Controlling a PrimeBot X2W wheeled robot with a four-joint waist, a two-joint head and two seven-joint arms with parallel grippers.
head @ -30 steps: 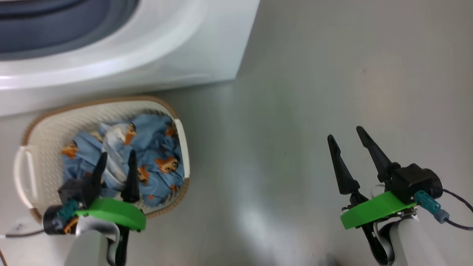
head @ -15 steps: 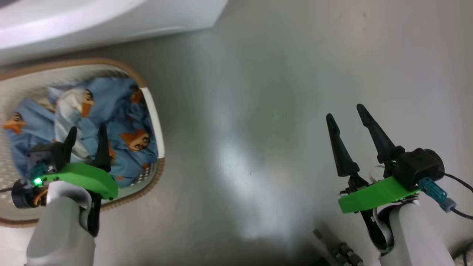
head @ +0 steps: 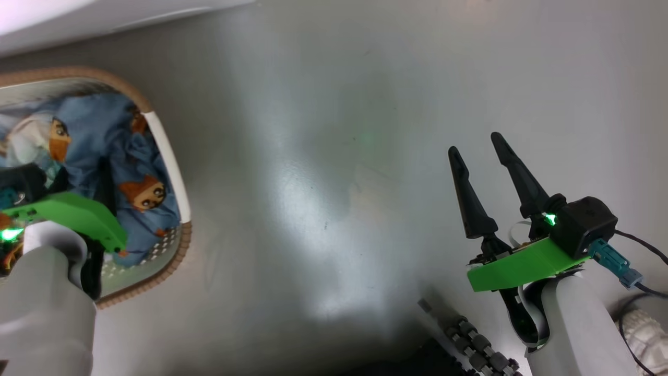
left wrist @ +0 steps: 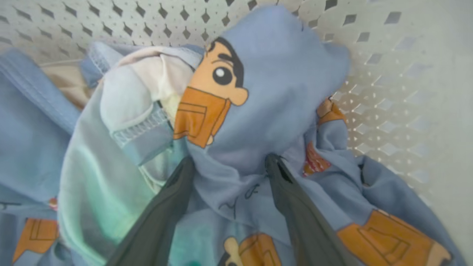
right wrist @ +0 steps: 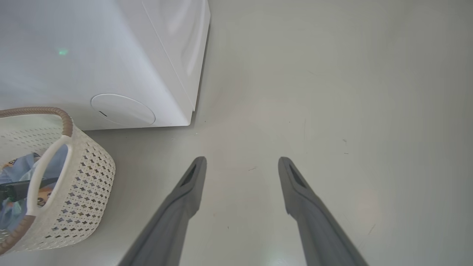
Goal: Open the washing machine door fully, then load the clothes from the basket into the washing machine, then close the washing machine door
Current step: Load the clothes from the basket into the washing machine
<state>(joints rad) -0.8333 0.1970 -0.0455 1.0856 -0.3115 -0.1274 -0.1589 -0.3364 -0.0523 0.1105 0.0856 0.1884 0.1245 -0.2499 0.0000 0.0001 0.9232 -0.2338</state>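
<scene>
The cream basket stands on the floor at the left, below the white washing machine. Light-blue clothes with orange cartoon figures fill it. My left gripper is open, its fingers pushed down into the clothes, with a fold of blue fabric between them. The basket wall lies just beyond. My right gripper hangs open over bare floor, far right of the basket. In the right wrist view my right gripper is empty, with the basket and washing machine to its left. The washing machine door is out of view.
Grey floor spreads between the basket and my right arm. A dark ribbed cable chain lies at the bottom edge near my right forearm. A round cover sits low on the washer's front, just behind the basket.
The head camera has moved, so the basket and washer now sit further left and higher. My left gripper has sunk lower into the clothes. Both grippers stayed open.
</scene>
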